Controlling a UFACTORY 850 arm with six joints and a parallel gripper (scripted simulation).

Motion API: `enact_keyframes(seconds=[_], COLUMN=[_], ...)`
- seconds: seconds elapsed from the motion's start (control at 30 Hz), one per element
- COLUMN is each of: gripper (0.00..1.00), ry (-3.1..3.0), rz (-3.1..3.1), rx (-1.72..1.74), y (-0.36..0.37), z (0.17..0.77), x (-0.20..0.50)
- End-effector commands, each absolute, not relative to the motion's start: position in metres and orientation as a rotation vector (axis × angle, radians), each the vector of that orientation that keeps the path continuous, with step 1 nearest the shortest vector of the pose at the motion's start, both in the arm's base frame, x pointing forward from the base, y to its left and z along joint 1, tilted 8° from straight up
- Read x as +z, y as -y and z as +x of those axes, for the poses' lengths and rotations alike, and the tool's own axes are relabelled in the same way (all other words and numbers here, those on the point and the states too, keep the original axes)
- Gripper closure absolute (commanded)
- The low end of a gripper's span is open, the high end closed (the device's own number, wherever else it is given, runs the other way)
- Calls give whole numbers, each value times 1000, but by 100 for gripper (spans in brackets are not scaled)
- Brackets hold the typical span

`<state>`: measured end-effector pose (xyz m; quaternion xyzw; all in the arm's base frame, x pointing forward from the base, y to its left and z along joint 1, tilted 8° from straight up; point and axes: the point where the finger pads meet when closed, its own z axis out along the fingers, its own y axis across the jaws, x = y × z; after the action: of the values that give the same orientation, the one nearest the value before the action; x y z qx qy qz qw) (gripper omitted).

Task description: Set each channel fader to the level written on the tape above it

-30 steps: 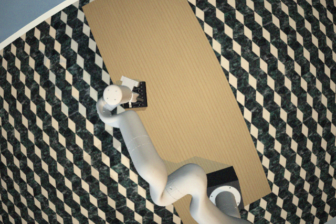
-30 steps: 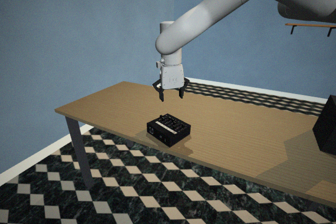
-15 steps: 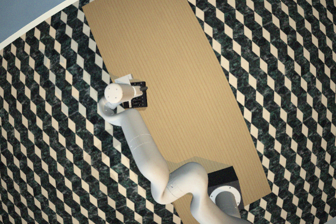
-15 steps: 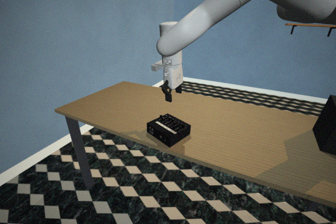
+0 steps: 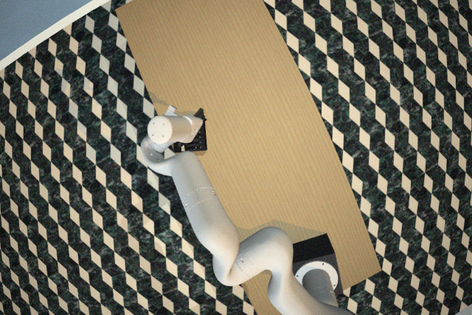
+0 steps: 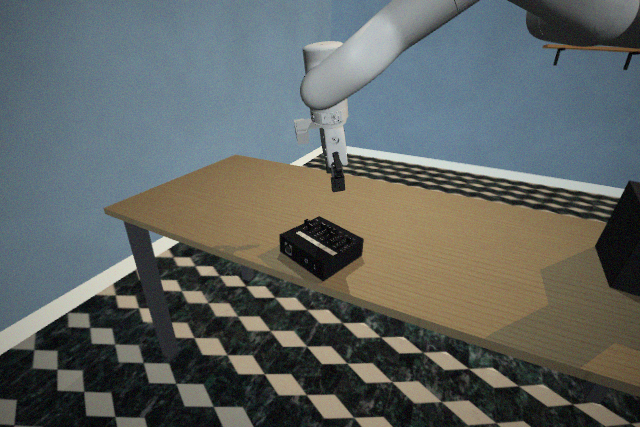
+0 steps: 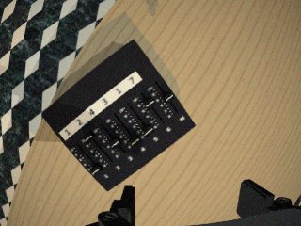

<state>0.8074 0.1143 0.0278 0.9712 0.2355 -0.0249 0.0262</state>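
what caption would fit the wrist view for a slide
Open gripper hovering above the black lighting desk near the wooden table's edge, tape strip and fader rows in view.

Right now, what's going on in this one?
A single white robot arm hangs over a small black lighting desk near the table's edge. Its tool is open, holds nothing and is well above the faders, touching none. A white tape strip with handwritten levels runs along the desk. No fader is being handled at this moment.
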Motion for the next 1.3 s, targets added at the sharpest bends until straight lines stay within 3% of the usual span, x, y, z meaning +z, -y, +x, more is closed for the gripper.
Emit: enact_keyframes(seconds=[0.0,0.27,1.27], gripper=[0,0,0], ry=[-1140,-1666,-1666], rz=[2882,2629,2629], rx=[-114,-166,-166], y=[-111,-111,-111], z=[808,808,808], x=[29,29,29])
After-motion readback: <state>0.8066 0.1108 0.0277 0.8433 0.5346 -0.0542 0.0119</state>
